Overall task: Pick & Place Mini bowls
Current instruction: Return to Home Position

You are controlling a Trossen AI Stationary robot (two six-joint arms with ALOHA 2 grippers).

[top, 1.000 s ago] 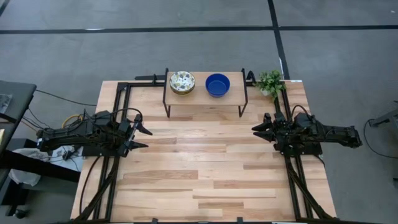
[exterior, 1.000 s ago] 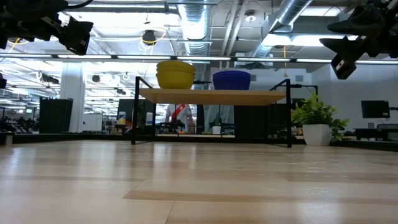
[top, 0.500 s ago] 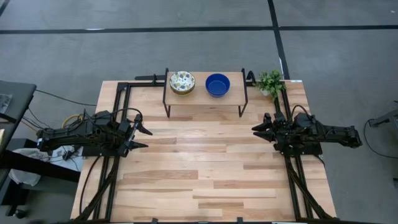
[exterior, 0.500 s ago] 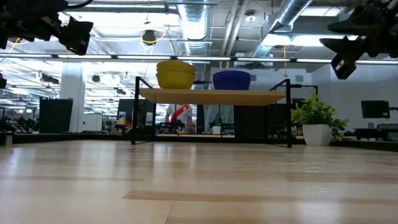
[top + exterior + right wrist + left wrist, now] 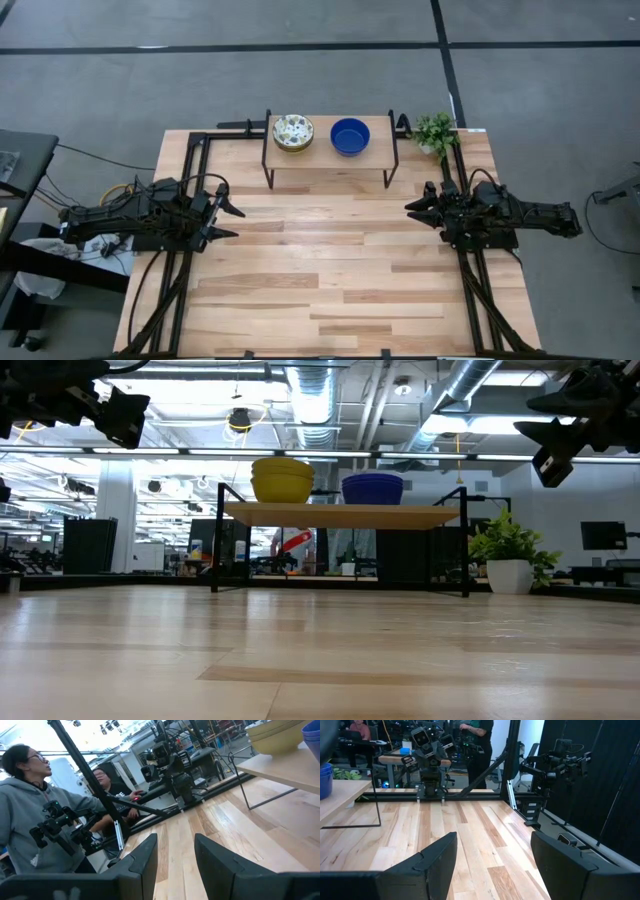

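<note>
Mini bowls (image 5: 293, 132) stand on the shelf (image 5: 325, 156) as floral stack (image 5: 281, 478) and blue stack (image 5: 350, 136), well apart from both grippers. Left gripper (image 5: 232, 222) and right gripper (image 5: 410, 214) hover released and empty. Placement judged complete.

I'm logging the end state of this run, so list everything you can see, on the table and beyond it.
Floral bowls: one stack, white patterned inside, yellow outside, shelf's left half; number in the stack unclear.
Blue bowls: one stack, blue, shelf's right half.
Shelf: one, light wood top, dark legs, table's far edge.
Potted plant: one, green, right of the shelf.
Table: one, light wood.
People: at least two, beyond the table, one in a grey hoodie.
Left gripper: open, empty, table's left side.
Right gripper: open, empty, table's right side.
</note>
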